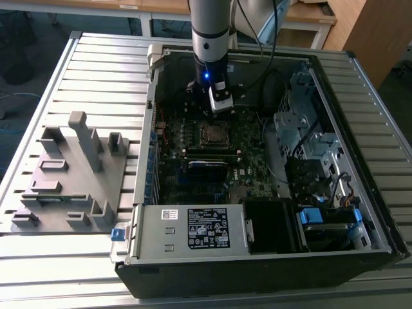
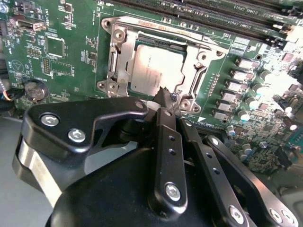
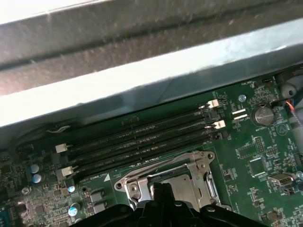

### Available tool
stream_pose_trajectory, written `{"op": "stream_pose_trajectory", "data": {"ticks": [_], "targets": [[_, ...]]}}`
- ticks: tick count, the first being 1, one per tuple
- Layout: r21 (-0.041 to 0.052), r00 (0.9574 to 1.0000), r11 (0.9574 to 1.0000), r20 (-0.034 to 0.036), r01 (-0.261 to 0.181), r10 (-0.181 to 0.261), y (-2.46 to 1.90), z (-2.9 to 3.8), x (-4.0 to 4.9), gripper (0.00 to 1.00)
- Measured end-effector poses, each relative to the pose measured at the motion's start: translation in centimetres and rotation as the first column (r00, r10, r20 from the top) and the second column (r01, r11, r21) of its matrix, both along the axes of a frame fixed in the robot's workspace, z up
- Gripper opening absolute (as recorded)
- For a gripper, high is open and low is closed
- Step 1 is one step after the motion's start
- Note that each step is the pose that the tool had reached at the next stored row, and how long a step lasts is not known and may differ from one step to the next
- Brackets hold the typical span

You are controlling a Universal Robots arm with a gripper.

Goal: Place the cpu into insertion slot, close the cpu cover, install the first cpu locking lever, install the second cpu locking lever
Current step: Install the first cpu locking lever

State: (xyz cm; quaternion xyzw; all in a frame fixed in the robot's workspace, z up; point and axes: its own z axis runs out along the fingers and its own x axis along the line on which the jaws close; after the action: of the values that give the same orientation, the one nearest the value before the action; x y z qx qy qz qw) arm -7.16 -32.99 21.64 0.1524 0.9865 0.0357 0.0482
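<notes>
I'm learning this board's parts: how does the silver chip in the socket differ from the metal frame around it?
The dull silver-grey square cpu is a solid, flat, matte plate; the thin silvery metal cpu cover is an open frame with a large central window. The cpu sits inside; the cpu cover lies around its edges, held by screws at the corners. Both are square, metallic and lie flat on the green board.

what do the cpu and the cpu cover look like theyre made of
The cpu: dull brushed grey metal top, likely plated, giving only soft reflections. The cpu cover: thin stamped sheet metal, probably steel, brighter silver with sharp glints along its bent edges.
</notes>
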Motion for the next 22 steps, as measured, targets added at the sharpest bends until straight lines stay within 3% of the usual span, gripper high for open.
{"op": "stream_pose_trajectory", "data": {"ticks": [6, 9, 14, 18, 20, 22], "targets": [[-0.0109, 1.0, 0.9999, 0.0, -0.001, 0.001, 0.0, 0.3, 0.1, 0.1], [-0.0119, 0.9999, 0.9998, 0.0001, -0.013, 0.013, 0.0, 0.26, 0.43, 0.1], [-0.0139, 0.9986, 0.9985, -0.0003, -0.053, 0.053, 0.0, 0.19, 0.7, 0.1], [-0.0175, 0.995, 0.9949, -0.0004, -0.1, 0.1, 0.01, 0.13, 0.71, 0.1], [-0.0272, 0.9925, 0.9921, -0.0016, -0.122, 0.122, 0.0, 0.11, 0.71, 0.1], [-0.0476, 0.9902, 0.989, -0.0041, -0.14, 0.14, 0.0, 0.1, 0.71, 0.1]]}}
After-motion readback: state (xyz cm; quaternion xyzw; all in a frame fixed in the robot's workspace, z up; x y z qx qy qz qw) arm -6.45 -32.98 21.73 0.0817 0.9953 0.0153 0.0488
